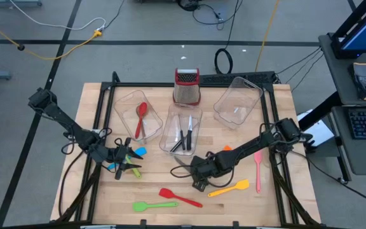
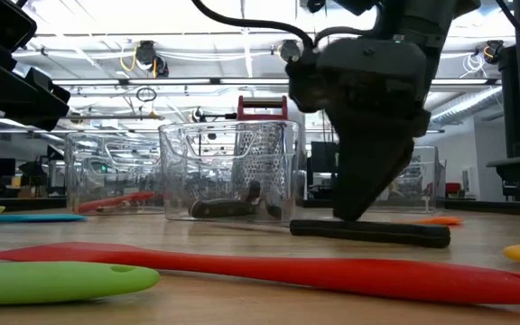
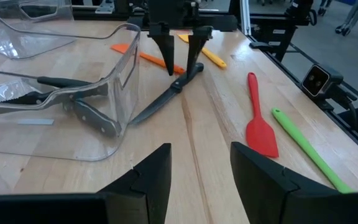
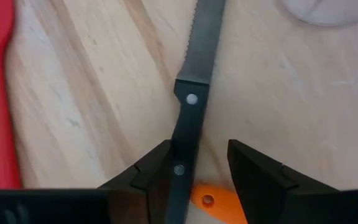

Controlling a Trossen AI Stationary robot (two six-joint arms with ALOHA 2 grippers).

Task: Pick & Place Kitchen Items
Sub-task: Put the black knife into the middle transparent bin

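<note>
A black-handled steel knife (image 4: 188, 106) lies flat on the wooden table in front of the middle clear tub (image 1: 182, 130), which holds other knives. My right gripper (image 4: 199, 171) is down over the knife's handle, open, with one finger on each side of it. My left gripper (image 3: 201, 168) waits open near the table's left side, nothing between its fingers, by a blue utensil (image 1: 140, 151). Loose on the table lie a red spatula (image 1: 180, 197), a green one (image 1: 154, 205), a yellow one (image 1: 229, 188) and a pink one (image 1: 258, 168). My right gripper straddles the knife's black handle (image 4: 182, 146) near its rear rivet, coming steeply from above with the fingers across the handle. One finger (image 4: 154, 171) lies against the handle's side; a gap shows between the handle and the other finger. The knife rests flat on the table.
A left tub (image 1: 132, 111) holds a red spoon. A third tub (image 1: 237, 102) sits tilted at the back right. A steel grater with a red top (image 1: 187, 86) stands behind the middle tub. An orange utensil (image 1: 227, 148) lies beside my right arm.
</note>
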